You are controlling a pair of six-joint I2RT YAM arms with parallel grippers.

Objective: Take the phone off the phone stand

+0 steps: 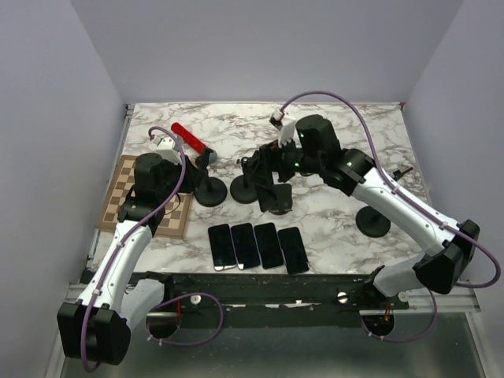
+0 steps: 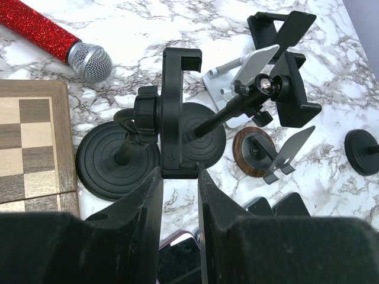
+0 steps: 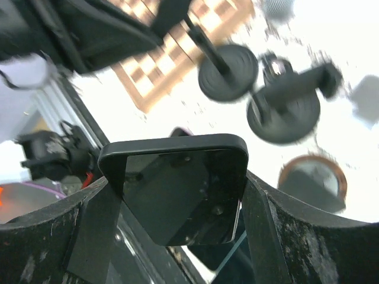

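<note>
Your phone (image 3: 177,189) is clamped between the right gripper's (image 3: 177,198) two fingers, which press on its long edges, with its dark screen facing the wrist camera. In the overhead view you see the phone (image 1: 276,197) held above the marble table (image 1: 346,126), near the middle, apart from the phone stand (image 1: 210,191) to its left.

The phone stand (image 2: 179,106) is a black cradle on a ball joint above a round ribbed base. Your left gripper (image 2: 180,174) is opening around the cradle's lower end, one finger on each side. From above, the left gripper (image 1: 206,161) sits just over that base.

A second black round-based stand (image 1: 244,190) stands just beside the first. Four dark phones (image 1: 257,246) lie side by side in a row at the table's near edge. A chessboard (image 1: 118,189) lies under the left arm, and a red glitter microphone (image 1: 193,140) rests behind it. A lone black disc base (image 1: 373,221) sits beside the right arm.
</note>
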